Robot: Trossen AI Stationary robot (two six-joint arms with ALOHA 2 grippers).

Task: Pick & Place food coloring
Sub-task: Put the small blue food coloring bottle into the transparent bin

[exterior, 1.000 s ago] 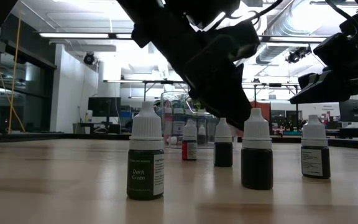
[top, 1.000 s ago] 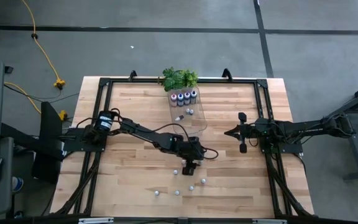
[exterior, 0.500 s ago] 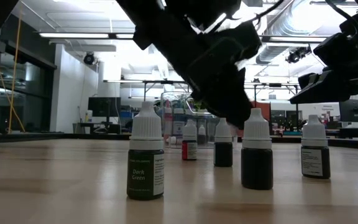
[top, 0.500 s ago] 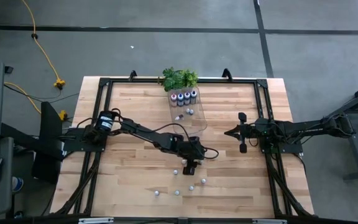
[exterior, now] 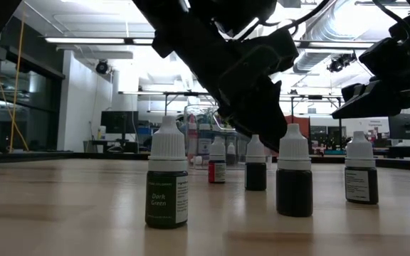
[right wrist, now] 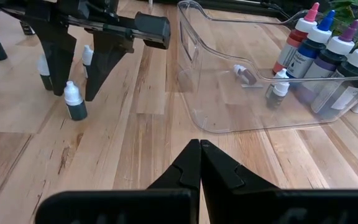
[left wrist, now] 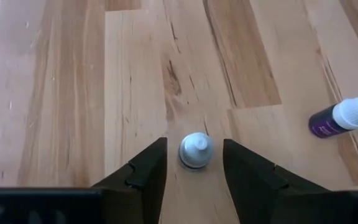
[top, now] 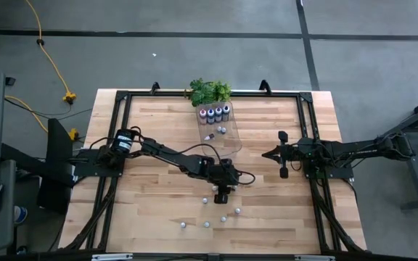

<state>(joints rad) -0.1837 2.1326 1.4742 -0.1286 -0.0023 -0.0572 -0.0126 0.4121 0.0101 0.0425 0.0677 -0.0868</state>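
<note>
One small bottle (left wrist: 196, 150) stands on the table between the left gripper (left wrist: 194, 163) fingers, which have narrowed but remain apart; grasp seems imminent, right gripper (right wrist: 200, 163) closed, waiting

Bright, even overhead light; low view backlit, arm silhouetted; soft shadows; background blurred.

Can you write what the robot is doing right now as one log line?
left gripper: open around small bottle on table | right gripper: shut, waiting near tray
</note>
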